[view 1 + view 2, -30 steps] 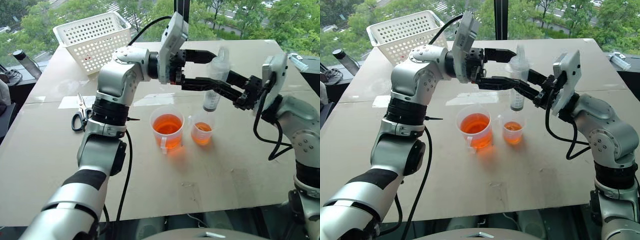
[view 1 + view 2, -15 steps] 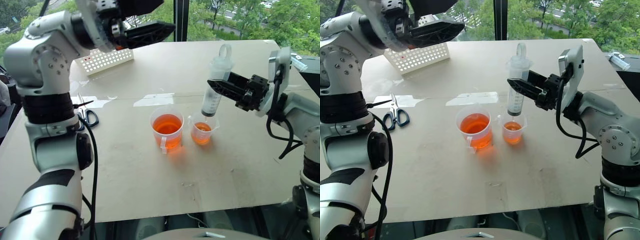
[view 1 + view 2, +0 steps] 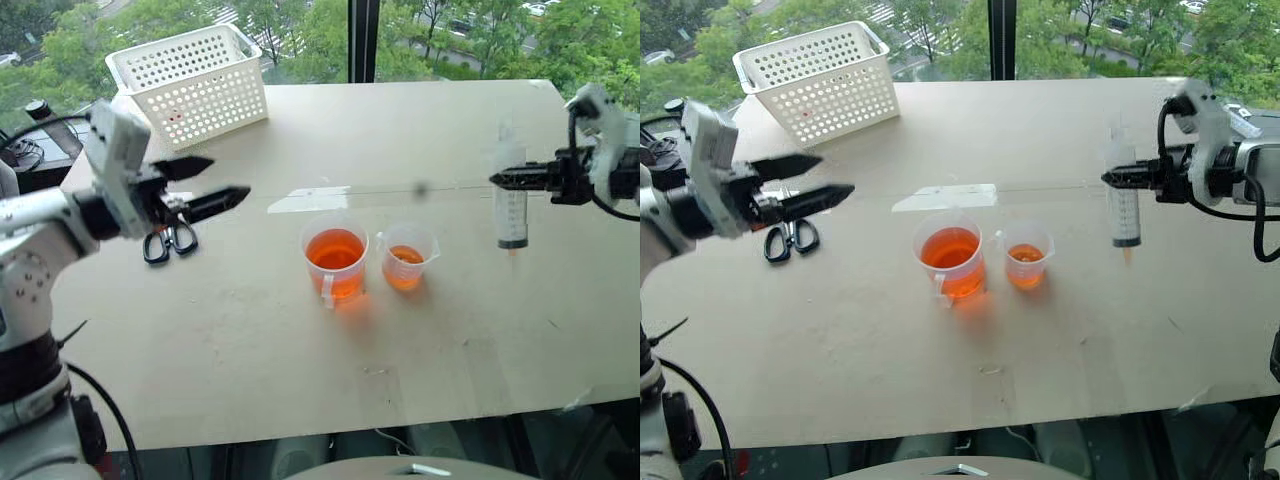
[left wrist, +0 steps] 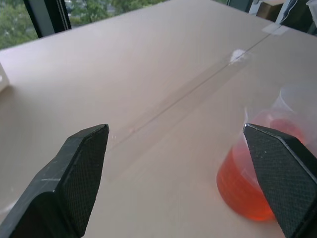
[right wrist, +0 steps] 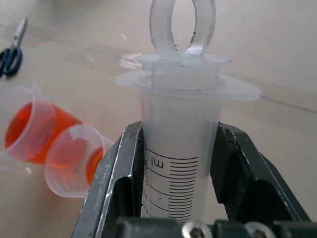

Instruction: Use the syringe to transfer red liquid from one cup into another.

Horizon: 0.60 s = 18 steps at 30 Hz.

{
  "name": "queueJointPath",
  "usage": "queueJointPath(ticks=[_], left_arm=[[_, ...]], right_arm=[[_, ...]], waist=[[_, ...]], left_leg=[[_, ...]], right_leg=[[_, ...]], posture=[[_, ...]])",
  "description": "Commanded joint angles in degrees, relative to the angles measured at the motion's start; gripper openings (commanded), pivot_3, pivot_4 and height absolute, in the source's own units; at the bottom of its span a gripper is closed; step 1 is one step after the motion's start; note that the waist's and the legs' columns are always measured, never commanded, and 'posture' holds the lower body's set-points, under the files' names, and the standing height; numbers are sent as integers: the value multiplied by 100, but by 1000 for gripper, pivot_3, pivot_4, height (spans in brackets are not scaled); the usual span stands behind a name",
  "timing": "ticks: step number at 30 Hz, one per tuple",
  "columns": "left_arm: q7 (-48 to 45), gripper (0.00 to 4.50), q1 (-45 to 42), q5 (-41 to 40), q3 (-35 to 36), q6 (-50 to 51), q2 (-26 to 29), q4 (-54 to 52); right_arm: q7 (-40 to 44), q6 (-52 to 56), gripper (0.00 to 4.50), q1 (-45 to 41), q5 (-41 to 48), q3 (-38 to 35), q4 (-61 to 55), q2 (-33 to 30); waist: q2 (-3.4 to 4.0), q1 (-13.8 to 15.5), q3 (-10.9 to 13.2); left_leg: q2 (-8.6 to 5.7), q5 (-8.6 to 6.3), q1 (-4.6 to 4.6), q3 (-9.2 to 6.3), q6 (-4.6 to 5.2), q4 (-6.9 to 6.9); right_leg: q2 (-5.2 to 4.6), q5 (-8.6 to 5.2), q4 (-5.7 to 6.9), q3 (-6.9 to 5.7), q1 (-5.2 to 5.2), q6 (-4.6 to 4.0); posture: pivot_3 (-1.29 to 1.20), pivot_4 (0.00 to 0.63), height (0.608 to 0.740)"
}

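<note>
My right gripper [image 3: 498, 178] is shut on the barrel of the clear syringe [image 3: 511, 215]. The syringe hangs upright, tip down, above the table to the right of both cups. Its plunger ring [image 5: 182, 25] sits close to the barrel flange. The larger handled cup [image 3: 334, 262] and the smaller cup [image 3: 405, 262] stand side by side at the table's middle. Both hold red liquid [image 3: 335, 250]. Well to the left of the cups, my left gripper [image 3: 228, 176] is open and holds nothing. In the left wrist view the larger cup [image 4: 247, 193] lies past my fingers [image 4: 74, 183].
A white perforated basket [image 3: 190, 85] stands at the back left of the table. Black-handled scissors [image 3: 165, 240] lie under my left gripper. A dark bottle [image 3: 50, 120] stands beyond the table's left edge.
My left arm has let go near the syringe and swung far left and down, staying open. My right gripper has carried the syringe to the right, away from above the smaller cup.
</note>
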Motion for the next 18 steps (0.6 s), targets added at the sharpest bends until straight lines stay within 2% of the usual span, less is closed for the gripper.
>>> queueJointPath(ticks=[1, 5, 7, 8, 9, 11, 13, 14, 18], left_arm=[[204, 4417, 540, 65, 366, -274, -88, -436], [83, 4417, 1666, 578, 133, -1090, -123, -646], [57, 4417, 2043, 578, 97, -1310, -248, -772], [50, 4500, 2172, 566, 73, -1405, -313, -825], [72, 4500, 2261, 572, 45, -1482, -359, -872], [111, 4500, 2482, 622, -10, -1681, -475, -969], [226, 4500, 2647, 750, -72, -1867, -566, -996], [263, 4500, 2700, 763, -67, -1904, -594, -1005], [456, 4500, 2820, 603, -42, -2041, -935, -1169]], right_arm=[[352, -129, 1437, 92, -632, 622, 23, 5], [647, -394, 1437, 135, -1186, 1078, 189, 314], [810, -613, 1437, 187, -1439, 1204, 238, 448], [841, -732, 2227, 219, -1571, 1220, 287, 515], [871, -817, 2447, 242, -1675, 1206, 338, 573], [969, -1139, 3199, 313, -1836, 1049, 421, 688], [1171, -1298, 4173, 363, -1900, 863, 429, 632], [1245, -1326, 4468, 392, -1911, 800, 396, 597], [2219, -2502, 4468, 1526, -1494, -325, -574, 428]], waist=[[0, 15, 1], [2, 19, 0], [1, 14, 0], [1, 20, 0], [1, 26, -1], [1, 38, 0], [3, 37, 0], [3, 35, 0], [1, 98, -4]], left_leg=[[0, 0, 0, 0, 0, 0], [0, -1, 1, 0, 1, -2], [0, -1, 0, 1, 1, -6], [0, -1, 0, 0, 1, -9], [0, -1, 1, 0, 1, -9], [0, -2, 1, -3, 1, -12], [0, -2, 1, -2, 1, -16], [-1, -2, 1, -2, 1, -17], [-1, -3, 0, -6, 2, -22]], right_leg=[[-1, 0, 0, 0, -1, 0], [-4, 0, 0, 0, -1, 0], [-5, 0, -5, 1, -1, 0], [-8, 0, -6, -1, -2, 0], [-8, 0, -6, -2, -2, -1], [-12, 0, -6, -5, -2, -1], [-15, 1, -7, -6, -2, -2], [-17, 1, -7, -7, -2, -2], [-18, 0, -13, -13, -1, -2]], posture=[[0, 150, 740], [0, 150, 740], [0, 150, 740], [0, 150, 740], [0, 150, 740], [0, 150, 740], [0, 150, 740], [0, 150, 740], [0, 150, 740]])
